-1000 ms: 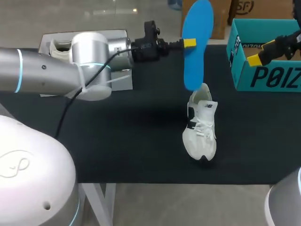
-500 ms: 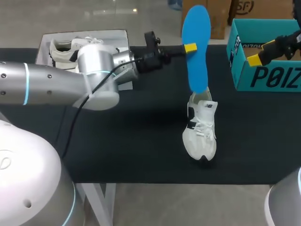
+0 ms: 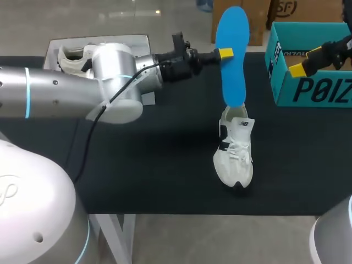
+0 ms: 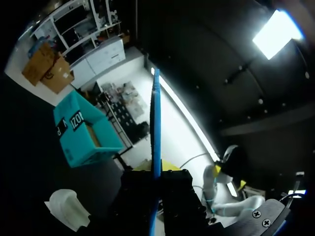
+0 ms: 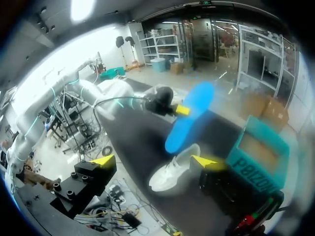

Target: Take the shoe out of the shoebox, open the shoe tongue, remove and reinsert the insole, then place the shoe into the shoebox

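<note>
the left gripper [image 3: 224,53] comes in from the left of the frame, its fingers narrowed onto the blue insole [image 3: 232,77] at about its middle; in the left wrist view the insole runs edge-on between them. the insole hangs almost upright, its long axis near vertical, with its lower end just above the collar of the white shoe [image 3: 235,148] in the middle of the bench [image 3: 137,165]. the shoe stands on its sole, heel toward the top of the frame and toe toward the bottom, so its opening appears to lie right under the insole's low end. reinserting looks like the step in hand; i judge the insole must tip toward the toe as it goes down. the right gripper [image 3: 306,61] hangs wide, holding nothing, by the teal shoebox [image 3: 313,91] at upper right, which shows only bare cardboard inside. a second box [image 3: 99,39] at upper left holds another shoe [image 3: 69,55].
</note>
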`<state>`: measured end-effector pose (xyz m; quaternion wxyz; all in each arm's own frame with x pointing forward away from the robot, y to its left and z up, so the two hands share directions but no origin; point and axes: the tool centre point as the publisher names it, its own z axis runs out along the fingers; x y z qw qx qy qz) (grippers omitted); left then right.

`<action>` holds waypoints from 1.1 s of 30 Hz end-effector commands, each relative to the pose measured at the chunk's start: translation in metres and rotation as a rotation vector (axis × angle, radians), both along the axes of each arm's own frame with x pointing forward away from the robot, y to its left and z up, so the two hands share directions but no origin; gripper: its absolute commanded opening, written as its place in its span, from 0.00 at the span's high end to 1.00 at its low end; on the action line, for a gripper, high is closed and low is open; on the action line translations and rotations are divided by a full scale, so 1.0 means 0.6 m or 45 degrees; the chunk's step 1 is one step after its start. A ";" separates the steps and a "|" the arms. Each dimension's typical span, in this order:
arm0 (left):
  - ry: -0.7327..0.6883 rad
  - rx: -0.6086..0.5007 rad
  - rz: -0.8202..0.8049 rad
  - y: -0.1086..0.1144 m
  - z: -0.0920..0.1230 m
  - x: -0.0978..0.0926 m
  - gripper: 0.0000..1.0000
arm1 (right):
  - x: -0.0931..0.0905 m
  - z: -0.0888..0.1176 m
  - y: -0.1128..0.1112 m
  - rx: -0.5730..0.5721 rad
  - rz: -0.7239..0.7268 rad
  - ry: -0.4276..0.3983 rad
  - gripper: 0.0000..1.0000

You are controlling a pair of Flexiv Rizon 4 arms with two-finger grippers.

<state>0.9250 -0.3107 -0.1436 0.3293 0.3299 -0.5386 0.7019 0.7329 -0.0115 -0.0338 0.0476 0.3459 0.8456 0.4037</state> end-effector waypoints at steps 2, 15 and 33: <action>0.000 0.005 -0.008 0.003 0.001 0.001 1.00 | 0.004 0.000 0.002 -0.004 0.001 0.006 0.00; 0.000 0.005 -0.008 0.003 0.001 0.001 1.00 | -0.006 0.040 0.038 -0.328 -0.201 0.082 0.00; 0.000 0.005 -0.008 0.003 0.001 0.001 1.00 | -0.023 0.014 0.146 -0.267 -0.218 0.079 0.00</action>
